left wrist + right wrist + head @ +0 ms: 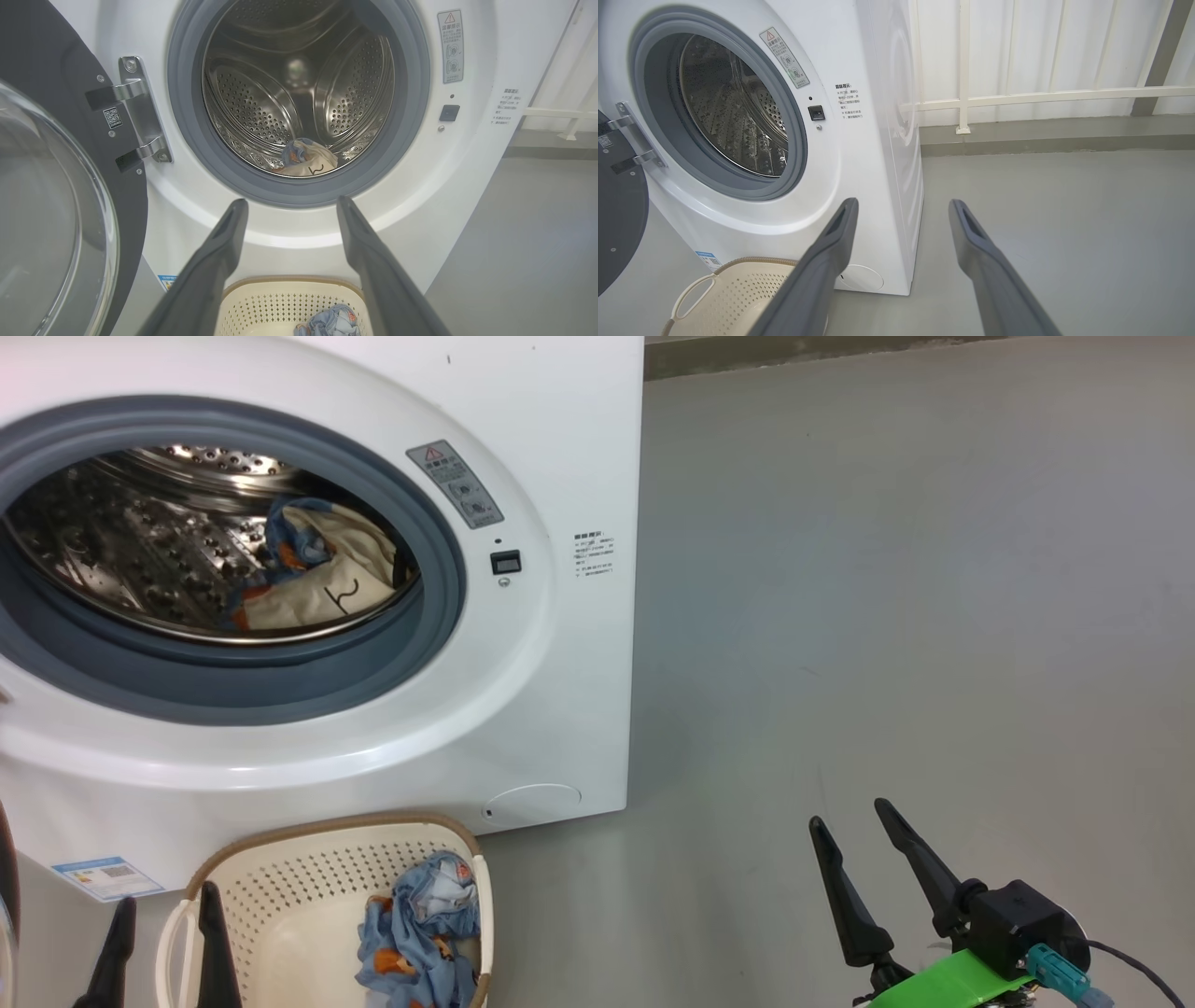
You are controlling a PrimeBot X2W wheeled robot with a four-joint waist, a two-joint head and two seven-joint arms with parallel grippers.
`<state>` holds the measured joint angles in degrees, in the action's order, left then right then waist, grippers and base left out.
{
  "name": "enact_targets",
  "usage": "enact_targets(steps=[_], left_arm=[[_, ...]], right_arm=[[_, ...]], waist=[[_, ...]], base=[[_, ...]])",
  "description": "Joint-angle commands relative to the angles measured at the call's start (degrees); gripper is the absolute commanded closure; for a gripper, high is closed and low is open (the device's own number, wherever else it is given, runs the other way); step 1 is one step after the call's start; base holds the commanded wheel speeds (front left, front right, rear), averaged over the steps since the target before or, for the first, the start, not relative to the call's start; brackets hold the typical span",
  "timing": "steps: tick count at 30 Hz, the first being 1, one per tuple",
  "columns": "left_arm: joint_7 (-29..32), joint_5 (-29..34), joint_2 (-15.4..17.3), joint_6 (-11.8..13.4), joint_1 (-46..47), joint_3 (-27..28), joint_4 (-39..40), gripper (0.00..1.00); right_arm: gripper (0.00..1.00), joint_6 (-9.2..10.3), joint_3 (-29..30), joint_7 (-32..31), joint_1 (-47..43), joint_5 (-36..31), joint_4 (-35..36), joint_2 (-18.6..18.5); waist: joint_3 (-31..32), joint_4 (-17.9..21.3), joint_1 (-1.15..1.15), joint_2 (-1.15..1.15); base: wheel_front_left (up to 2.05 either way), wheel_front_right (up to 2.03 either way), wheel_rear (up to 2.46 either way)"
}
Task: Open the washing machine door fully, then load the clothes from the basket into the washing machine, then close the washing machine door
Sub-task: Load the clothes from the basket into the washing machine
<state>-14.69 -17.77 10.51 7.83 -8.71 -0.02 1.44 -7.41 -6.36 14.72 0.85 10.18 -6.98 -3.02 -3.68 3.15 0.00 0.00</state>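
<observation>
**Fingers spread and empty, one bundle left in the basket**

The left fingers (219, 261) stand spread, pinching nothing, just above the basket (327, 826), probably lined up to dip for the next piece. The clothes (420, 933) left there lie bunched below and right of them. Another piece lies in the drum (299, 70), ahead and above. The right fingers (987, 270), spread and empty too, wait well to the right over the floor (934, 616). The washing machine door (46, 210) hangs wide open on the left, clear of the washing machine (560, 448).
</observation>
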Motion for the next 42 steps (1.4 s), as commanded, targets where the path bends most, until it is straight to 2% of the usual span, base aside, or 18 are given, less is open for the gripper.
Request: enact_targets(steps=[1,19,42], left_arm=[[-0.3,0.8,0.3,0.2,0.5,2.6,1.7,0.00],[-0.3,2.2,-2.9,-0.9,-2.6,4.6,-0.4,0.00],[-0.3,3.9,-4.9,-3.1,-1.3,6.3,-1.2,0.00]], right_arm=[[0.00,-0.08,-1.2,0.3,0.2,-0.3,1.6,0.1],[0.00,-0.08,-1.0,0.3,0.2,-1.3,1.5,0.1],[0.00,-0.08,-0.5,0.3,0.1,-1.0,1.6,0.1]], waist=[[0.2,0.0,0.00,0.00],[0.8,0.3,0.00,0.00],[-0.1,-0.8,0.00,0.00]], base=[[0.00,0.00,0.00],[0.00,0.00,0.00],[0.00,0.00,0.00]])
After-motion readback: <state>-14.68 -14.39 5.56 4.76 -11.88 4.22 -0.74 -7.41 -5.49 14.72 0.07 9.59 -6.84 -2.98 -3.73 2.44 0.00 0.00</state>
